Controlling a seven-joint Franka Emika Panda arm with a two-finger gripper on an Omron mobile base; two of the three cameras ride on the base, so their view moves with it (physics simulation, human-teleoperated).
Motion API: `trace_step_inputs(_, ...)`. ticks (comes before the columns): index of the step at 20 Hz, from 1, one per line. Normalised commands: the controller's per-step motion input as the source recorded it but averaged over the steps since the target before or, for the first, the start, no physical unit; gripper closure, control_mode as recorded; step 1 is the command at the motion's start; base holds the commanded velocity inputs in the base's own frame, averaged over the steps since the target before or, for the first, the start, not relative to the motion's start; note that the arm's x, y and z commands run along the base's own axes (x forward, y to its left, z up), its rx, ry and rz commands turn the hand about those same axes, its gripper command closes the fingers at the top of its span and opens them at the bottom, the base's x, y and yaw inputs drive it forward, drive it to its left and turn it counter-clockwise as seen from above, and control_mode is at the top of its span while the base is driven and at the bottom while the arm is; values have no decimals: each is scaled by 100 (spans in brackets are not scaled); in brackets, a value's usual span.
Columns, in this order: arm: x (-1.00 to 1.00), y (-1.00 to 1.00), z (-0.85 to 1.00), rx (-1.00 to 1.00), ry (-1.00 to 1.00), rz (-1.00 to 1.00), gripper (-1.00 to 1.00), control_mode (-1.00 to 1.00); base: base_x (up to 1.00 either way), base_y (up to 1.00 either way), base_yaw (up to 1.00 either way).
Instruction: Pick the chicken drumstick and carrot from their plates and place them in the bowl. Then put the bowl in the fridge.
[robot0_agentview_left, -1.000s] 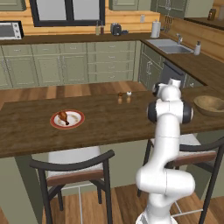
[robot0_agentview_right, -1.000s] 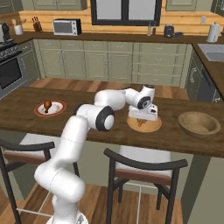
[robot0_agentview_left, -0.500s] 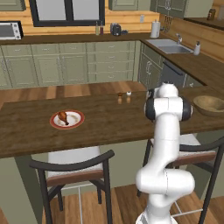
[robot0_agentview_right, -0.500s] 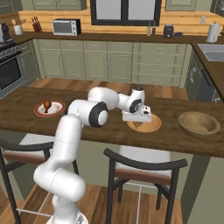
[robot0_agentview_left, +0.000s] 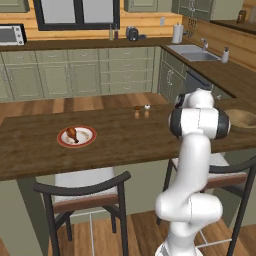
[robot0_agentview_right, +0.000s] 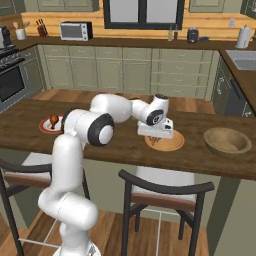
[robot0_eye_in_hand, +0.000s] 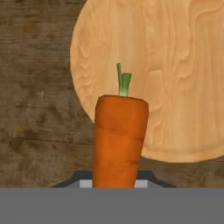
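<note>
While the chairs (robot0_agentview_right: 162, 192) stand nearest the cameras, tucked under the edge of the tabletop (robot0_agentview_right: 120, 147), the work is a little farther in: the hand (robot0_agentview_right: 156, 135) hangs just above the tan wooden plate (robot0_agentview_right: 166, 142) and is clamped on the carrot (robot0_eye_in_hand: 119, 140). The hand view shows the carrot standing up between the finger tips, green stub pointing away, with the plate's bare wood behind it, so the carrot looks lifted clear of the plate rather than lying on it.

What could go wrong: only the carrot's lower part sits in the grip, and it tapers. A quick swing toward the bowl (robot0_agentview_right: 227, 141) could let it pivot or slide out onto the tabletop. The bowl's thick rim is another hazard; a carry that is too low would knock the carrot against it.

Farther along the tabletop, well apart on the other side, the chicken drumstick (robot0_agentview_left: 72, 133) lies untouched on the red-rimmed plate (robot0_agentview_left: 76, 136). That half of the job I judge not yet begun, and no fridge shows here.

The right base view gives hand, wooden plate and bowl in one line. The left base view hides the first two behind the arm's own body but shows the drumstick plate plainly, plus two small shakers (robot0_agentview_left: 141, 111) mid-tabletop. Only the hand view confirms the grip. Beyond lie the cabinets, microwave (robot0_agentview_right: 75, 30) and sink (robot0_agentview_left: 194, 52).
</note>
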Motion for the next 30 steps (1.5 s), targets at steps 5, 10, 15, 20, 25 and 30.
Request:
trace_step_inputs(5,-100,54,75,0,-14,0,100,-100,0,0,0)
trace_step_inputs(10,-100,62,87,0,-10,0,100,-100,0,0,0)
trace_step_inputs(15,-100,36,85,0,-12,2,100,-100,0,0,0)
trace_step_inputs(20,-100,27,58,0,-10,0,100,-100,0,0,0)
trace_step_inputs(25,-100,51,31,-2,-6,0,100,-100,0,0,0)
trace_step_inputs(30,-40,15,14,-3,-1,0,100,100,-60,-11,0)
